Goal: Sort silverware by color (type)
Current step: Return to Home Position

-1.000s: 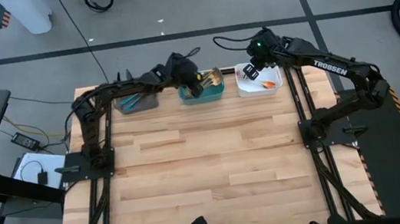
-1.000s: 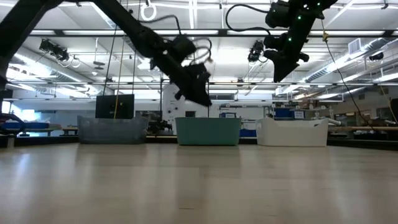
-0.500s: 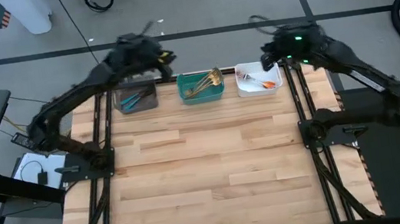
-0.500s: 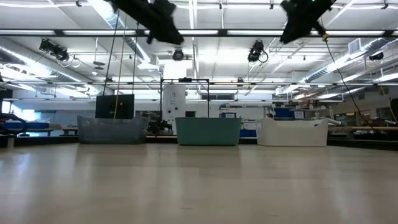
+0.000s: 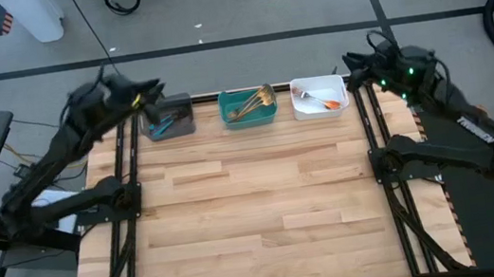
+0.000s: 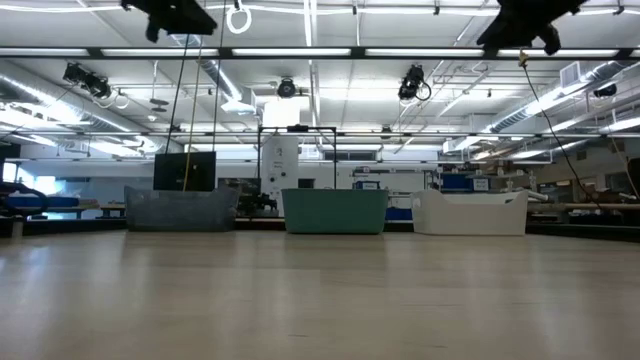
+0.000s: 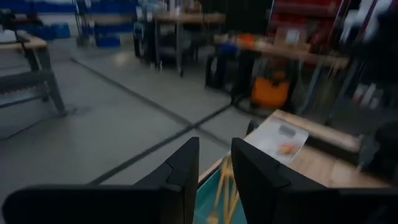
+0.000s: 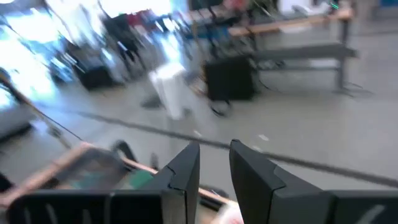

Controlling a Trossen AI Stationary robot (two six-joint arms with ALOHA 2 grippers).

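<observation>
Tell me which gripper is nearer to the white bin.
Right. The right gripper hangs just off the white bin's right end; the left gripper is by the grey bin, beyond the green bin.

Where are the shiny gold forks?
High view: the gold forks lie inside the green rectangular bin, middle of three along the wooden table's far edge.

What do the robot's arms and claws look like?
The left arm and right arm are dark, slim and jointed, with thin black cables looping at the wrists. Small green lights glow near the right wrist. The left claw and right claw each have two flat, angular dark fingers.
</observation>
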